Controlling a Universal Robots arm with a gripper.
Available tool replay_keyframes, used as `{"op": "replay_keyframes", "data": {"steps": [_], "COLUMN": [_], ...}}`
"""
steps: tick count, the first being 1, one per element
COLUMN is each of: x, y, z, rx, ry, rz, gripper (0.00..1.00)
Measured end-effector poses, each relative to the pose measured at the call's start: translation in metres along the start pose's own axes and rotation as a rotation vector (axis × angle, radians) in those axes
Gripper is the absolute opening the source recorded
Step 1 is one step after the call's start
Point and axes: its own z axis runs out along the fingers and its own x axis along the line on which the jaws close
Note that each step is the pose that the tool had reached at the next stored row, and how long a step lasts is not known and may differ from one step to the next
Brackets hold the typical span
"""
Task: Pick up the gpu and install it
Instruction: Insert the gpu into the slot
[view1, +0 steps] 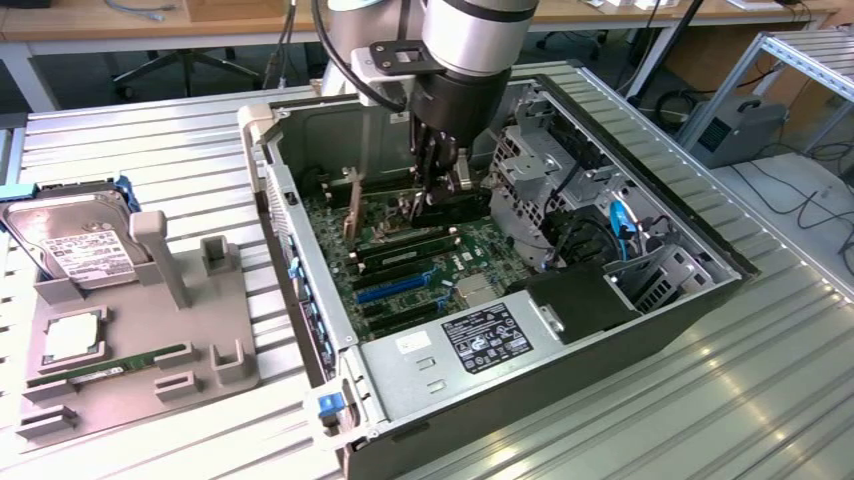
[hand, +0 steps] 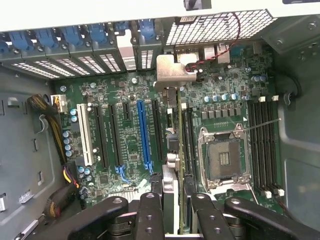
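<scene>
My gripper (view1: 435, 195) reaches down into the open computer case (view1: 667, 240) and is shut on the gpu (view1: 447, 200). In the wrist view the gpu (hand: 172, 150) appears edge-on as a thin blade between the black fingers (hand: 150, 205). Its silver bracket (hand: 174, 72) is short of the case's rear slot wall. The card stands upright over the green motherboard (hand: 125, 165), lined up along a black slot between the blue slot (hand: 144, 135) and the CPU socket (hand: 223, 159). I cannot tell whether its lower edge touches the slot.
A grey holder (view1: 200, 350) at the exterior view's left carries a hard drive (view1: 74, 245), a CPU (view1: 74, 340) and a green RAM stick (view1: 127, 362). Inside the case are the power supply (view1: 487, 340), a drive cage (view1: 534, 165) and cables (hand: 55, 145).
</scene>
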Motion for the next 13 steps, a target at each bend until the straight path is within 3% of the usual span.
{"op": "replay_keyframes", "data": {"steps": [13], "x": [0.0036], "y": [0.0008], "z": [0.0007], "rx": [-0.0006], "ry": [0.0001], "rz": [-0.01], "gripper": [0.27]}}
